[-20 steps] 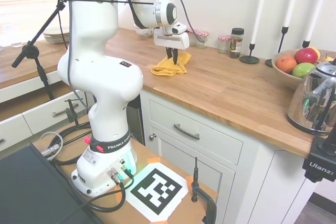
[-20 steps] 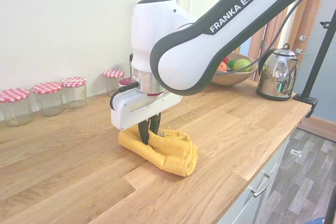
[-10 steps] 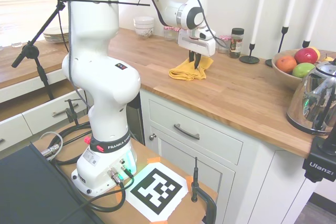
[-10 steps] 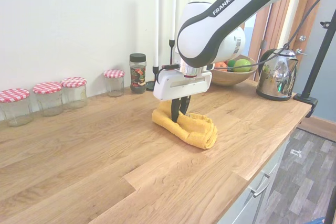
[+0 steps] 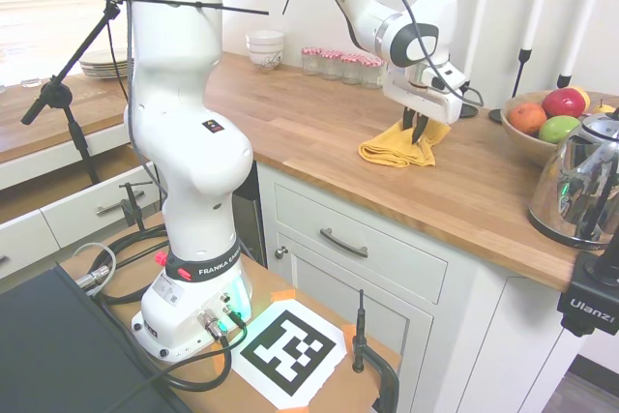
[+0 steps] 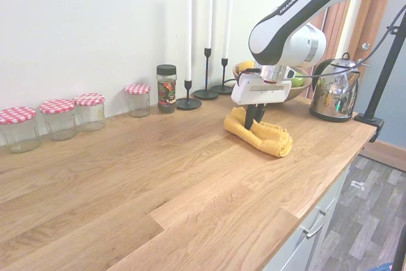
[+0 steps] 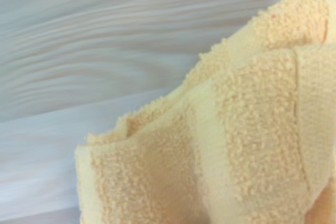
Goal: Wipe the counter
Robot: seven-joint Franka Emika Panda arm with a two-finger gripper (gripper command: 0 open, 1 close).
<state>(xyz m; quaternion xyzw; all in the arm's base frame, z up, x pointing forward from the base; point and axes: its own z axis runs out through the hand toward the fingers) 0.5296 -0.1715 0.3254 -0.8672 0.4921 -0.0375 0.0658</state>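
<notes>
Now claw (image 6: 254, 117) on cloth (image 6: 266, 136), counter (image 6: 127, 176).

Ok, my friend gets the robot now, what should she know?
The end effector is shut on the yellow cloth and presses it onto the counter.
The cloth lies near the fruit bowl and the kettle.
Done: the cloth has slid along the counter from the jar end to here.
Left: the last stretch by the kettle, and maybe more passes. Mind the candlesticks.
</notes>
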